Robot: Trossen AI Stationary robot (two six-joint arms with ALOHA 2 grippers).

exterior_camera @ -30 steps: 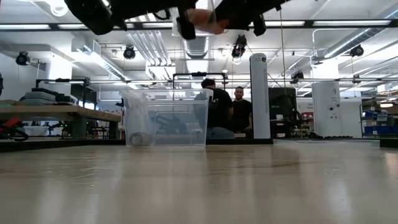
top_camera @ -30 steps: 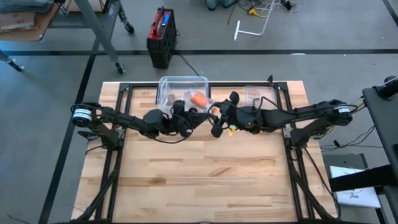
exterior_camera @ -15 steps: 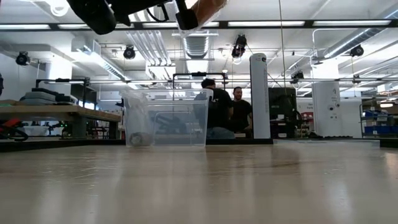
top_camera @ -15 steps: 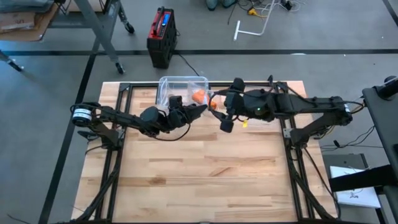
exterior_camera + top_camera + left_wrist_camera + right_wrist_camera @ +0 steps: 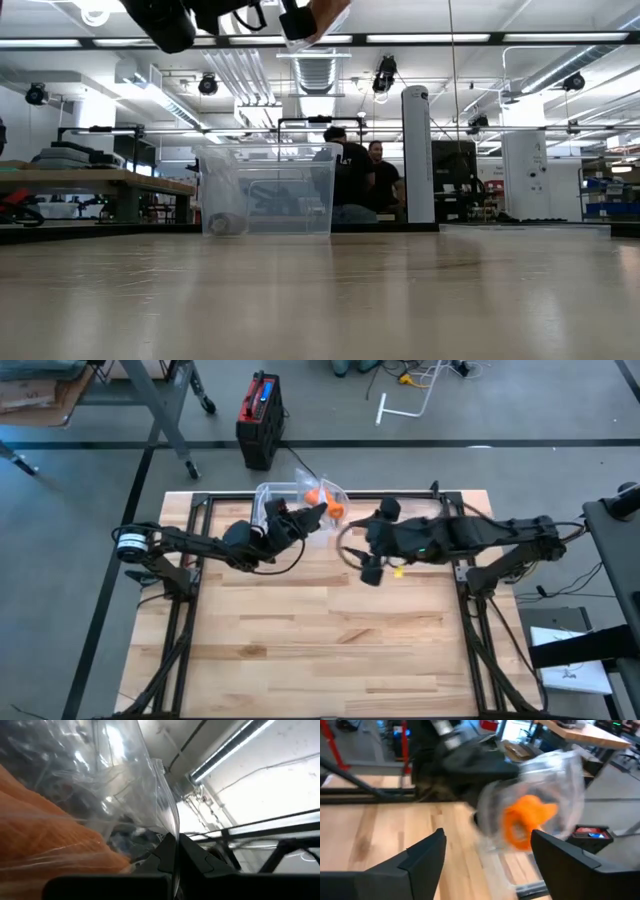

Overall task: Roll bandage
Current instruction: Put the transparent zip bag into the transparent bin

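High view: my left gripper [image 5: 308,515] clamps clear plastic bag [image 5: 322,493] w/ orange bandage roll [image 5: 334,509]; right gripper [image 5: 352,546] apart; I judge rolling unstarted.

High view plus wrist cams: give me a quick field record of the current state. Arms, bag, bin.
left gripper: shut on the clear plastic bag, held in the air over the table's far edge
bag contents: orange bandage roll inside the bag
right gripper: open, empty, above the table to the bag's right
bin: clear plastic bin at the far edge of the table, partly below the bag
background: people stand beyond the table in the low view
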